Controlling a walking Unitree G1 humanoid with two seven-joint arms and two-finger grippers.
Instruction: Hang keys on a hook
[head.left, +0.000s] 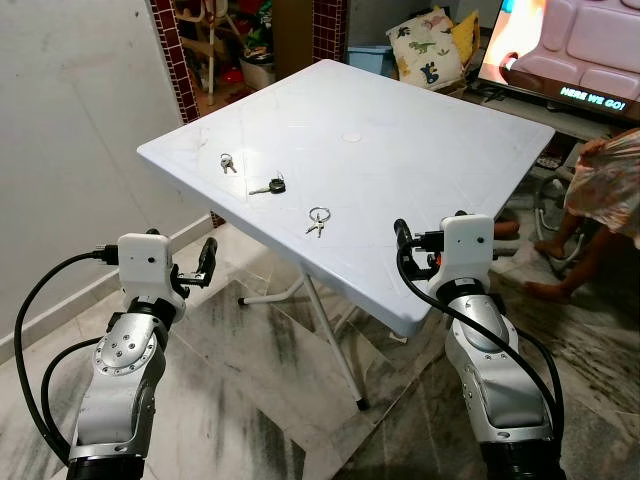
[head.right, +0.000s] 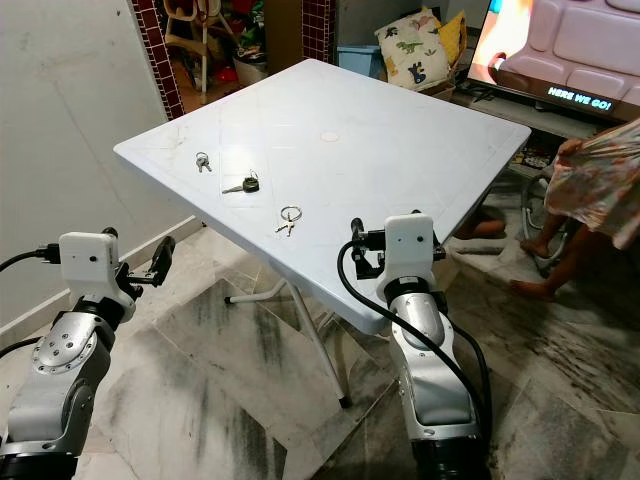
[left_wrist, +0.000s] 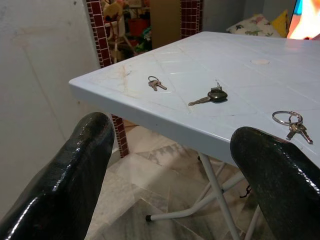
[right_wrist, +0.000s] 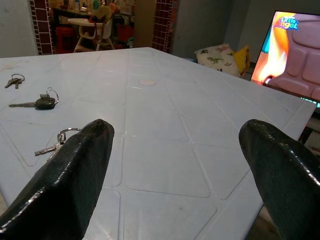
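Three sets of keys lie on the white plastic table (head.left: 420, 150) near its left front edge: a small pair of keys (head.left: 228, 163), a black-headed key (head.left: 270, 186), and a key ring with keys (head.left: 319, 220). My left gripper (head.left: 207, 262) hovers open above and left of the table edge, with the tabletop in the left wrist view, where the black-headed key (left_wrist: 210, 96) lies ahead between the fingers. My right gripper (head.left: 402, 243) is open at the table's front edge, just right of the key ring (right_wrist: 60, 140). Both hold nothing.
The table's folding legs (head.left: 335, 340) stand on the marble floor between my arms. A white wall (head.left: 70, 120) runs along the left. A person (head.left: 605, 190) stands at the right by a lit television (head.left: 560, 50). A dinosaur pillow (head.left: 425, 50) lies behind the table.
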